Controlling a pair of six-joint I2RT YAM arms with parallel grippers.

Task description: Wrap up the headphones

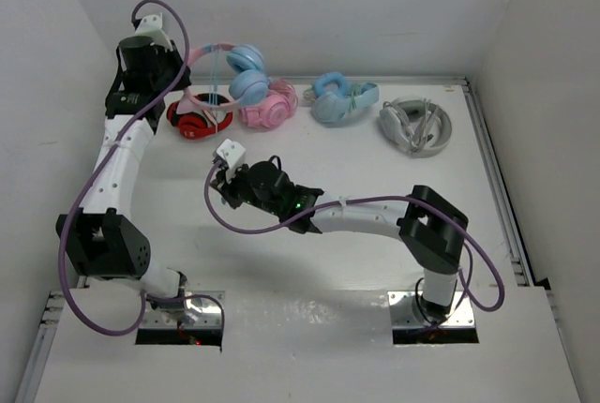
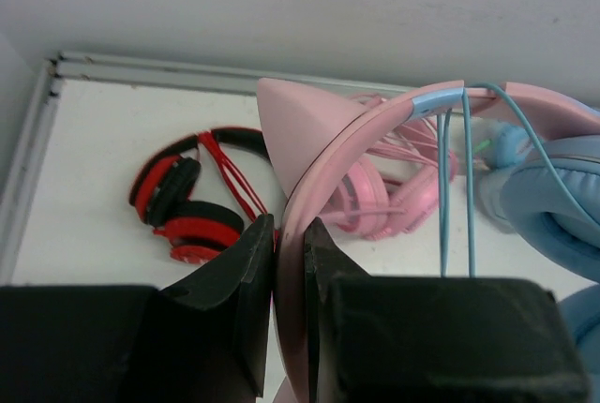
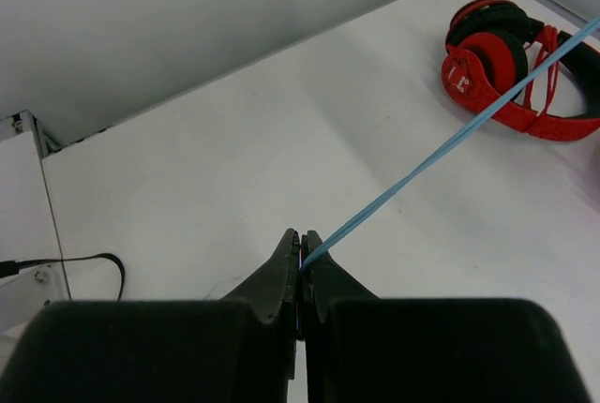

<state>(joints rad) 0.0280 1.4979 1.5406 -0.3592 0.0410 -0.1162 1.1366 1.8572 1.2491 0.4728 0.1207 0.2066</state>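
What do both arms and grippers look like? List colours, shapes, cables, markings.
The left arm and right arm have white links and black joint housings, each with a purple cable. The left gripper and right gripper have black wedge-shaped fingers. A green light glows on the right wrist.

Along the far edge of the white table I see four spare headsets in a row. At the left end lies a red and black pair, with red cord strung across its band. Near it on the right is an all-pink pair, then an all-light-blue pair. A white and grey pair lies at the right end, apart from the others. White walls enclose the far side and both flanks.
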